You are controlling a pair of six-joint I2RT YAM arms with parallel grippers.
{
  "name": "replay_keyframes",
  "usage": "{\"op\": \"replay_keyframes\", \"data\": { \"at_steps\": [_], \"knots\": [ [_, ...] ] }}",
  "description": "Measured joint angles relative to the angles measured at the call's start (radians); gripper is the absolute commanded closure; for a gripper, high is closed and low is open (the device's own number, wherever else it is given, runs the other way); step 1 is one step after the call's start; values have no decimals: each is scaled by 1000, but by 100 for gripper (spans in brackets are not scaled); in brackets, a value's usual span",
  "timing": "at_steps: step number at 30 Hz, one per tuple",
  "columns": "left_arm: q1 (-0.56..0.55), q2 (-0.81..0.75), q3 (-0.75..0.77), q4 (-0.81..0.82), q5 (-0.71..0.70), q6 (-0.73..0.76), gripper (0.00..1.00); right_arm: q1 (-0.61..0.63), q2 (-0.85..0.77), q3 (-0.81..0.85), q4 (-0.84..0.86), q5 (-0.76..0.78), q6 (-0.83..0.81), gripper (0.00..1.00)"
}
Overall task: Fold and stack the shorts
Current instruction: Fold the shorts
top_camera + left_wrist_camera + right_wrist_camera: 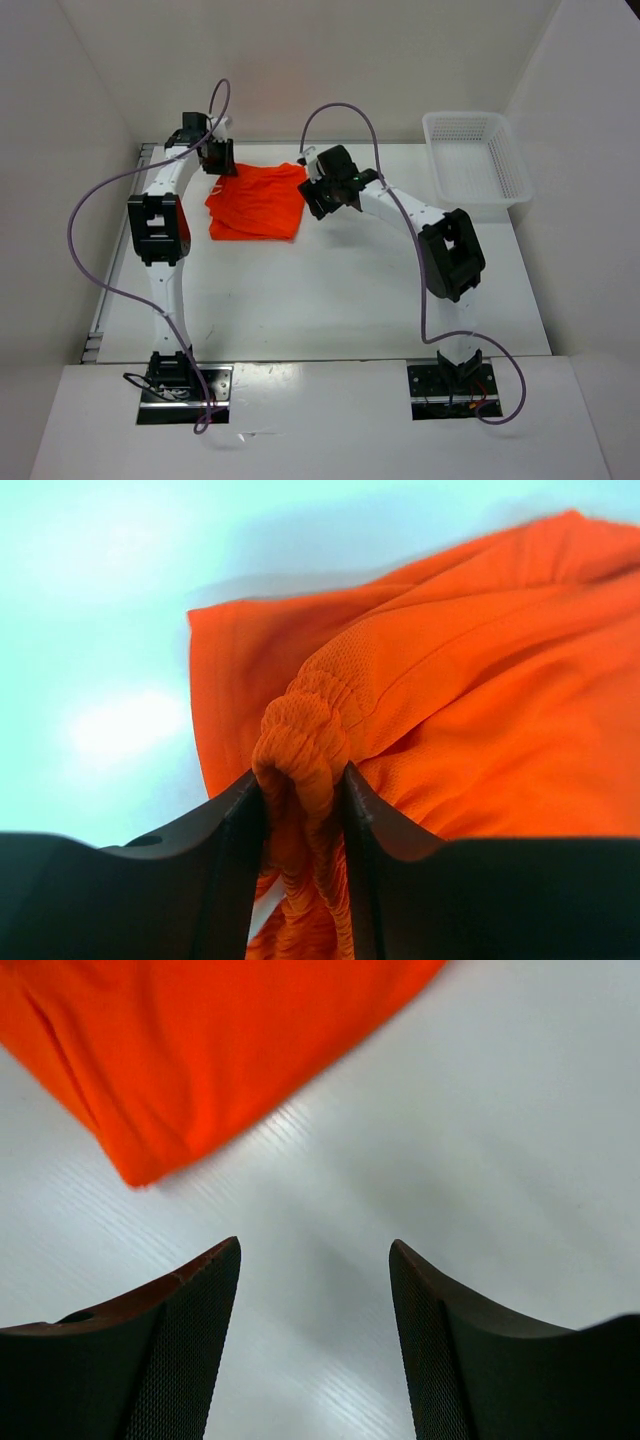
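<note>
Presently, at the upper left of the top view, the left gripper (214,156) is found closed upon the bright orange soft-fabric shorts (258,200). In the left wrist view its black fingers (230,830) are seen pinching a gathered bunch of the elastic waistband (305,740).

The shorts are laid on the flat white table (350,290), left of centre in the upper half of the frame. They are already gathered into a compact, roughly square bundle with layered edges at its lower left. The folding is therefore judged to be partly done. A further fold or a squaring-up, and the stacking, are judged outstanding. No second garment is seen, so the stacking place cannot be told.

Just right of the bundle, the right gripper (325,190) is held over bare table with its jaws spread and nothing between them. At the far right a white mesh plastic basket (433,160) is noted, well apart from the garment.

As to materials, the fabric is a fine knit mesh, puckered at the waistband and smooth elsewhere. The right gripper's pads (190,1340) are finely textured, and the table is faintly ribbed.
</note>
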Motion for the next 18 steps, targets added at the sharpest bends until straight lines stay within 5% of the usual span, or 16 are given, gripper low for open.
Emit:
{"op": "replay_keyframes", "data": {
  "at_steps": [10, 14, 16, 18],
  "knots": [
    [0, 96, 127, -11, -21, 1, 36, 0, -103, -98, 19, 69, -25, 24],
    [2, 77, 66, 10, -41, 2, 20, 0, -103, -98, 20, 80, -38, 22],
    [5, 68, 44, 13, -59, 4, 4, 0, -103, -95, 20, 85, -42, 21],
    [11, 60, 31, 10, -74, 4, 0, 0, -103, -91, 20, 92, -47, 20]
  ]
}}
